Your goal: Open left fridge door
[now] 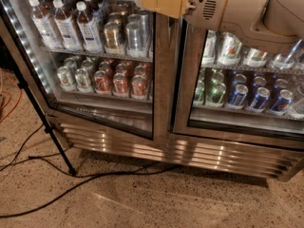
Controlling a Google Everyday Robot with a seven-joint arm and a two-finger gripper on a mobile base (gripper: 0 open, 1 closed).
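Speckled floor [199, 203], black cables [80, 185] trailing past stand leg [47, 127]; arm [237, 8] enters top right, level; claw [161, 3] at top corner of left door [162, 94], open or closed cannot tell.

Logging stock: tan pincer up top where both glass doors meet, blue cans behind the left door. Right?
No: camera view shows the blue cans behind the right steel-framed glass door. The tan pincer is up top where that door meets the left glass door.
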